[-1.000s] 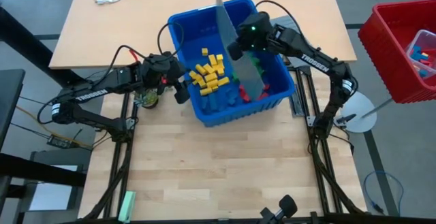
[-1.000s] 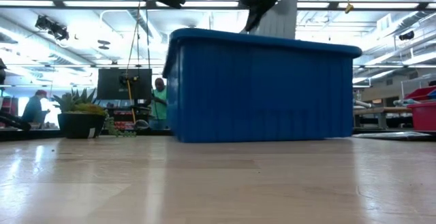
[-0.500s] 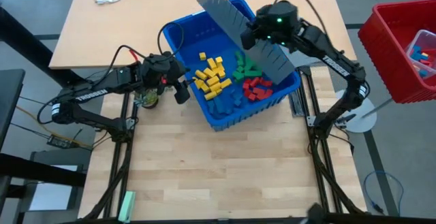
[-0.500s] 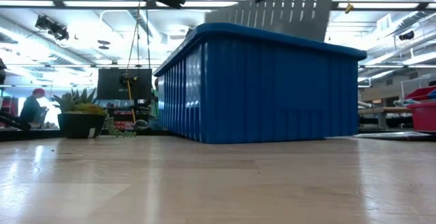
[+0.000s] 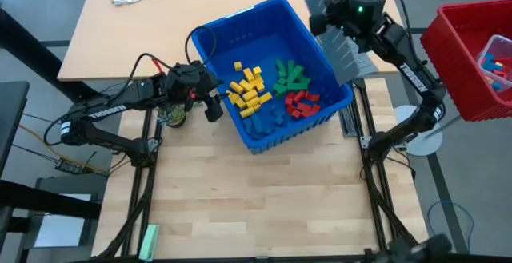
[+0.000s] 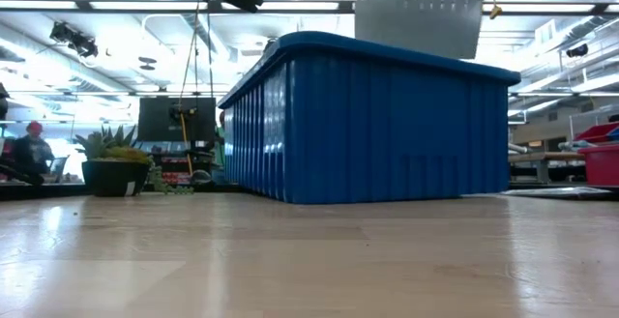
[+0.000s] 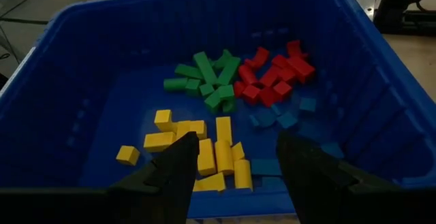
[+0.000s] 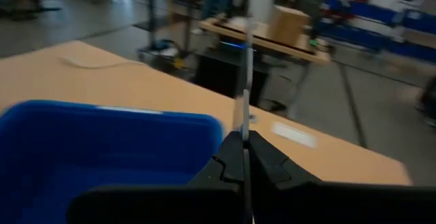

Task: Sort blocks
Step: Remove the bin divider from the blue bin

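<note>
Note the right gripper [image 5: 332,25]: its fingers are pressed together on a flat grey ridged plastic panel [image 5: 342,51], held above the far right rim of the blue plastic bin [image 5: 210,35]. The left gripper [image 5: 213,103], fingers spread, hovers at the bin's left wall. The small plastic blocks [image 5: 270,92] lie inside the bin, grouped by colour.

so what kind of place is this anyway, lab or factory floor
Most likely a robotics lab or workshop. Behind the wooden table the low view shows a big open room with strip ceiling lights, a monitor and a person seated at a desk. A red crate of parts stands beside the rig.
</note>
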Robot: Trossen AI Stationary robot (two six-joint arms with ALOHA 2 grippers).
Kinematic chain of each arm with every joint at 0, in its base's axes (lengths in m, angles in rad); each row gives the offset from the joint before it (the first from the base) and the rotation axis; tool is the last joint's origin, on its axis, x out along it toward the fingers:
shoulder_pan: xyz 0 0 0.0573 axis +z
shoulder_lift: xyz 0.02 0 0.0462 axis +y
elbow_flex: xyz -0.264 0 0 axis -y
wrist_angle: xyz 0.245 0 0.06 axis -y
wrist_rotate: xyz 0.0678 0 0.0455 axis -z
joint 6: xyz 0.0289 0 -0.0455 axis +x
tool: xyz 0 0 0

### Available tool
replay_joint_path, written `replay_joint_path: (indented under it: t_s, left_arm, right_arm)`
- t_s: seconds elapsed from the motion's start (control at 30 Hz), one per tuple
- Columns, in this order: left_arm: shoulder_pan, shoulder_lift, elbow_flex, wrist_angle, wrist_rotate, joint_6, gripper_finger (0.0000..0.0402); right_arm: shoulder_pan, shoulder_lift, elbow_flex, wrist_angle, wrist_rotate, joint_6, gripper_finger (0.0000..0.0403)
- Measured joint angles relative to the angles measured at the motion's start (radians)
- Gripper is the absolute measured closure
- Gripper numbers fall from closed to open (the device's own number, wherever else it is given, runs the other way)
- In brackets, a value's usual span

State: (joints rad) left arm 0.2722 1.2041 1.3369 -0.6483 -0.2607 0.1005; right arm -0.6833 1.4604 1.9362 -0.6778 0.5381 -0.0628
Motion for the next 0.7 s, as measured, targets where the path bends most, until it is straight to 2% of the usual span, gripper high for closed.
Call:
replay_joint_path:
  t_s: [0.3, 0.4, 0.57, 0.7]
  left_arm:
    - [0.0, 0.0, 0.0, -0.001, 0.011, -0.004, 0.0191]
    - [0.0, 0.0, 0.0, 0.002, 0.011, -0.004, 0.0191]
    - [0.0, 0.0, 0.0, 0.006, 0.011, -0.004, 0.0191]
    - [0.0, 0.0, 0.0, 0.006, 0.011, -0.004, 0.0191]
  right_arm:
    - [-0.196, 0.072, -0.002, -0.003, -0.012, -0.148, 0.0402]
    - [-0.258, 0.107, -0.002, -0.009, -0.023, -0.151, 0.0402]
    - [-0.325, 0.187, -0.031, -0.024, -0.1, -0.091, 0.0402]
    - [-0.353, 0.243, -0.092, 0.002, -0.099, -0.072, 0.0402]
